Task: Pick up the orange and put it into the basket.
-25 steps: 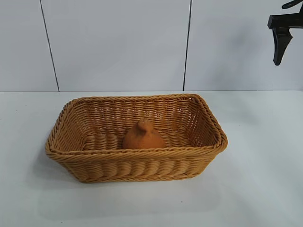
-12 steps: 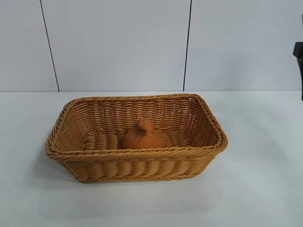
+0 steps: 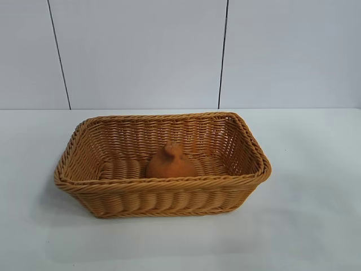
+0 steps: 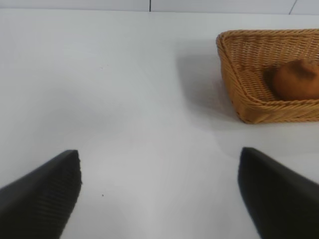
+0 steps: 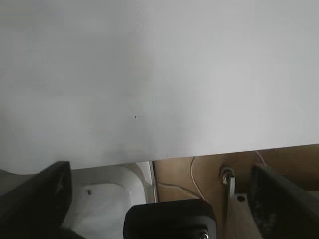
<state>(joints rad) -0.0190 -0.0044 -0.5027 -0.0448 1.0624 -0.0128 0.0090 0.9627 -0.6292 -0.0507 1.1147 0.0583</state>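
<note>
The orange [image 3: 171, 162] is sitting inside the basket [image 3: 162, 185], on its woven floor close against the long wall nearest the exterior camera, knobby bump pointing up, and the basket is resting on the white bench [image 3: 307, 214]. The left gripper [image 4: 159, 191] is hovering over bare bench well apart from the basket, its fingers [image 4: 42, 194] standing wide open and holding nothing. The right gripper [image 5: 162, 199] is hanging over the bench's edge, far from the basket, its fingers [image 5: 279, 201] likewise spread wide and gripping nothing.
</note>
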